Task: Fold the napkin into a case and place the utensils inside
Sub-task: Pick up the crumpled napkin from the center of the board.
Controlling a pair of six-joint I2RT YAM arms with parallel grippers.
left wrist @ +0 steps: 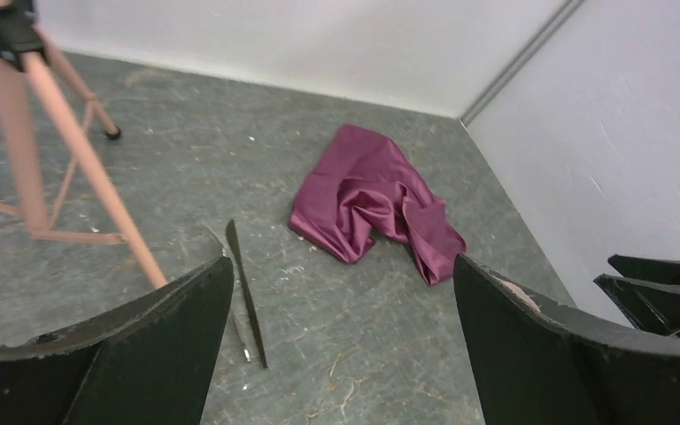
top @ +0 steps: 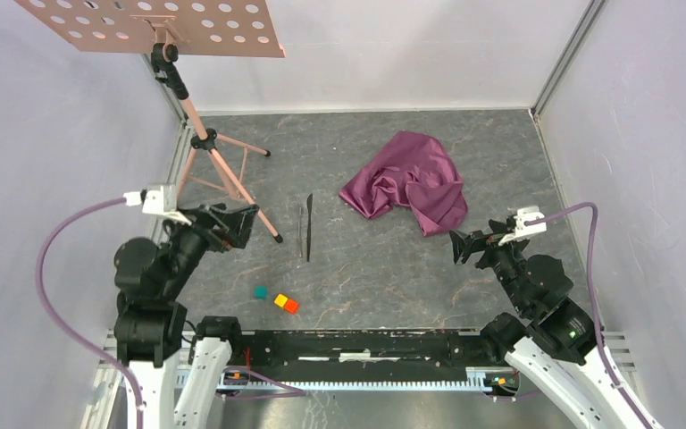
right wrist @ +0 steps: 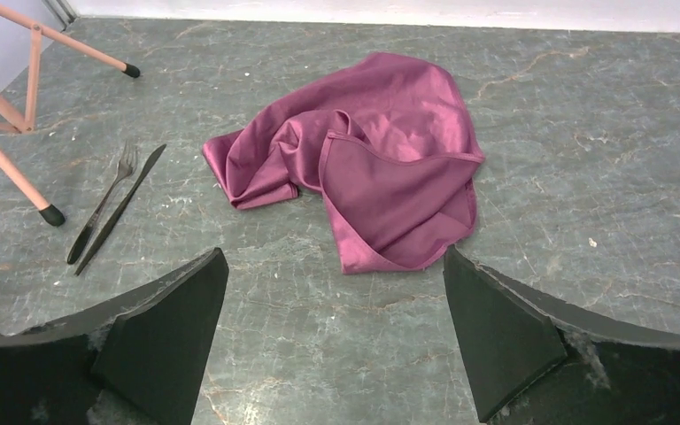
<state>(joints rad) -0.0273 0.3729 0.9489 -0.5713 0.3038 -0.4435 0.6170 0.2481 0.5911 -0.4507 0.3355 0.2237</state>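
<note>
The plum-purple napkin (top: pixel 408 179) lies crumpled in a heap at the right rear of the table, with folds lying over one another (left wrist: pixel 367 199) (right wrist: pixel 381 168). The utensils lie side by side left of it, both dark and slim: a knife (top: pixel 309 228) (left wrist: pixel 246 292) (right wrist: pixel 122 208) and a fork (top: pixel 302 231) (right wrist: pixel 102 208). My left gripper (top: pixel 243 223) (left wrist: pixel 343 266) hangs open to the left of the utensils, holding nothing. My right gripper (top: pixel 457 243) (right wrist: pixel 333 257) is open too, just in front of the napkin's near corner and clear of it.
A pink music stand's tripod (top: pixel 219 161) (left wrist: pixel 71 150) stands at the left rear. One foot (right wrist: pixel 51 214) lands near the utensils, and its perforated desk (top: pixel 152 22) overhangs above. Teal (top: pixel 260 292) and yellow-orange (top: pixel 286 303) blocks lie near the front. Grey walls enclose the table.
</note>
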